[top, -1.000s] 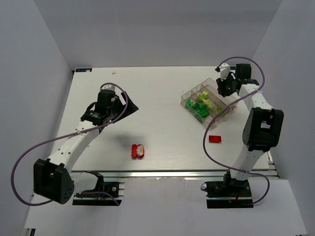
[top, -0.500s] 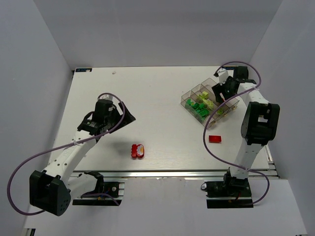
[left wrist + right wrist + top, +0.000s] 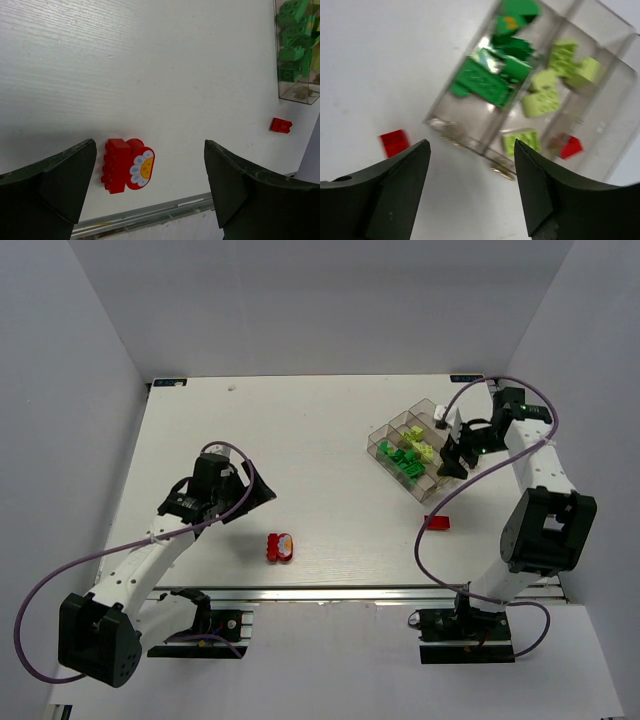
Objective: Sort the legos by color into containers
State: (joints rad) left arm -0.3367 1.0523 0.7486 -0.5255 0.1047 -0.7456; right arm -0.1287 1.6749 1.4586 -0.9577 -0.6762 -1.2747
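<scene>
Well, my left pincer point(image 3: 258, 490) hangs above the counter point(image 3: 320, 420) at roughly 8 o'clock from its centre, jaws spread wide and holding nothing. In my left wrist view, the red flower brick point(image 3: 127, 165) lies on the counter between my two fingers, nearer the 9 o'clock one and untouched. Seen from overhead, it sits toward 6 o'clock, close to the counter's near edge. My right pincer point(image 3: 447, 462) hovers at the 3 o'clock side of the clear tray point(image 3: 380, 443), which stands at about 2 o'clock on the counter. Its jaws stand apart too, with nothing gripped. Inside the tray, dark green bricks point(image 3: 490, 80) fill one compartment and pale yellow-green bricks point(image 3: 545, 100) lie in the neighbouring ones. One red piece point(image 3: 570, 147) rests in a compartment beside them. A small red brick point(image 3: 436, 523) lies loose on the counter at 6 o'clock from the tray, near it but not touching.
</scene>
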